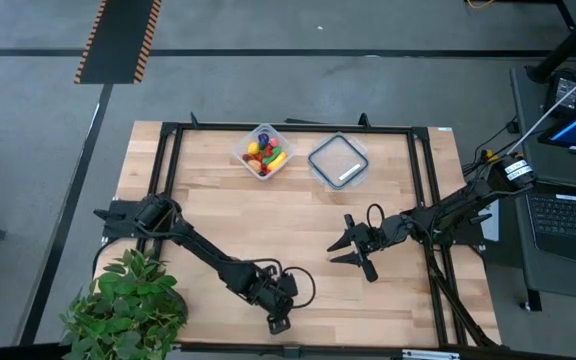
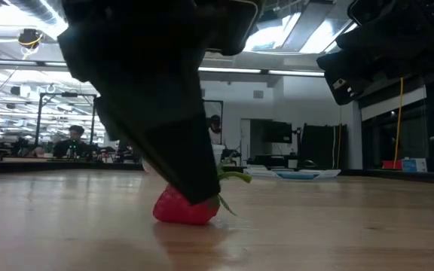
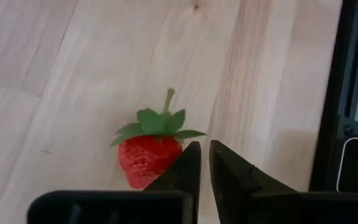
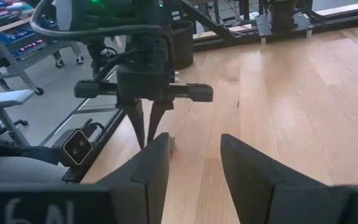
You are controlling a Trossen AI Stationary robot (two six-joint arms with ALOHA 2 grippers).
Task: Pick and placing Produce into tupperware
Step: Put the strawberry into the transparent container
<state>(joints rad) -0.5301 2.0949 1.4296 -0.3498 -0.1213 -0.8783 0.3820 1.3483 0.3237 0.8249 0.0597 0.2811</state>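
A red toy strawberry (image 3: 145, 158) with green leaves lies on its side on the wooden table near the front edge. It also shows in the low view (image 2: 179, 212). My left gripper (image 3: 204, 167) points steeply down right beside it. Its fingers are shut with only a slit between them, and the berry is outside them. In the high view this gripper (image 1: 278, 322) covers the berry. The clear tupperware (image 1: 239, 152) stands at the far middle with several coloured produce pieces (image 1: 264, 155) inside. My right gripper (image 1: 353, 248) hangs open right of centre, holding nothing. My left gripper has nothing between its fingers. The outer side of one finger (image 3: 188, 163) lies against the strawberry's side (image 3: 169, 160), coming from above at a slant. The berry rests on the table with its leafy end close to the fingertips.
The flat square lid (image 1: 338, 160) lies right of the tupperware. A black frame (image 1: 288, 128) runs around the table top, and a bar of it (image 3: 347, 93) is close by the left gripper. A green plant (image 1: 128, 305) stands at the near left corner.
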